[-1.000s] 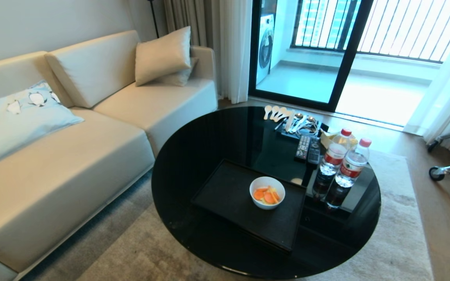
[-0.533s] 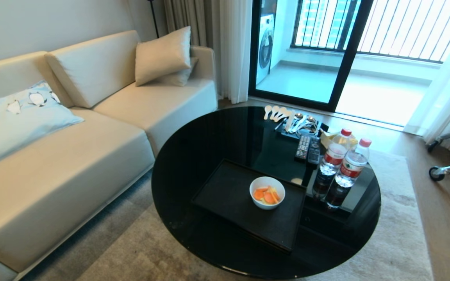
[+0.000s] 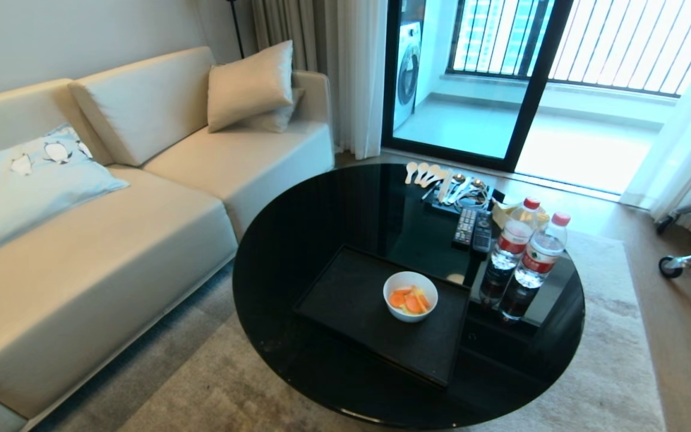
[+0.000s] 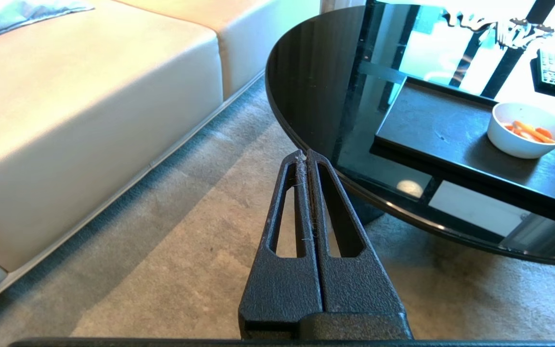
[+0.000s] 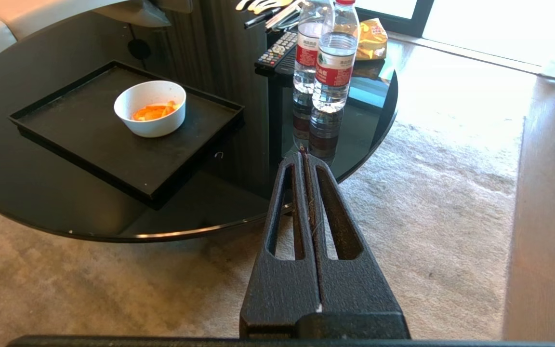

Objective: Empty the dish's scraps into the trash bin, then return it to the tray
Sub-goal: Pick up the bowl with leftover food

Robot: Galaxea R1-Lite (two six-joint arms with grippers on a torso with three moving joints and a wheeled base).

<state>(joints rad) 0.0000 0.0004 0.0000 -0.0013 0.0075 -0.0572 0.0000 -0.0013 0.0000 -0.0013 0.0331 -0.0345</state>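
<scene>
On the tray (image 3: 351, 300), head view: dish (image 3: 410, 296) sits toward the corner nearest the two water bottles (image 3: 525, 255), upright, scraps (image 3: 408, 300) inside. Dish is glossy white, round, so no long axis. Scraps are orange slices plus pale strips. Tray is matte black, rectangular, low rim, skewed on the glossy round black worktop (image 3: 297, 240). Remotes (image 3: 473, 229) and spoons (image 3: 435, 180) lie beyond the tray. Sofa (image 3: 111, 240) flanks the worktop on the robot's left. No trash bin in any view. Neither arm shows here.

Left wrist view: left claw (image 4: 305, 155) pressed together, empty, over the carpet (image 4: 162, 250) just off the worktop edge. Dish lies well across the tray from it.

Right wrist view: right claw (image 5: 304, 156) pressed together, empty, at the worktop edge near the bottles. Dish lies ahead and off to the tray side, with bare tray between.

Judgement: nothing started; pickup is the first step. Right arm looks the nearer, though the bottles crowd its side. Glazed rim will be slippery, so pinch the wall and keep it level until over a bin.
</scene>
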